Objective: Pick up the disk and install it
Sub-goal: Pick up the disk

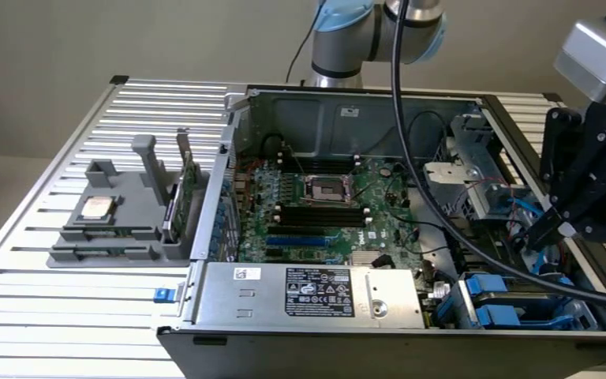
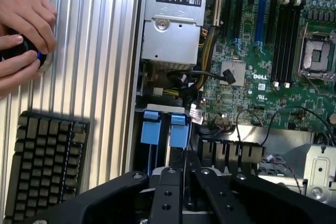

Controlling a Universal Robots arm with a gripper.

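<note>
Position check: the gripper (image 2: 182, 163) hangs over the drive-bay corner of the open computer case (image 1: 334, 118), at the exterior view's right. On my wrist camera its two black fingers (image 2: 169, 192) stand narrow, drawn almost together with only a slit between them. Whether that slit has caught a lip of blue plastic I cannot tell.

The disk (image 2: 179, 129) sits on edge in the bay, dead ahead of the fingertips. I see mostly the bright blue end of its carrier, and the tips look to be touching it or just short of it. A second blue carrier (image 2: 150, 131) stands just beside it, on the side toward the slatted table (image 2: 100, 77). I judge the disk's long axis to run down into the bay, roughly in line with the way the fingers point.

For writing, the motherboard (image 2: 262, 35) carries a white "DELL" mark. The power supply (image 2: 173, 30) next to the bay has a white printed label, but its text is too fine for me to read.

Out on the table a person's hand (image 2: 26, 9) rests on a round black control (image 2: 16, 51), near a keyboard (image 2: 47, 166). In the exterior view a grey fixture (image 1: 114, 245) holds a small silver chip (image 1: 95, 207) and a green card (image 1: 184, 197), well apart from the gripper.
</note>
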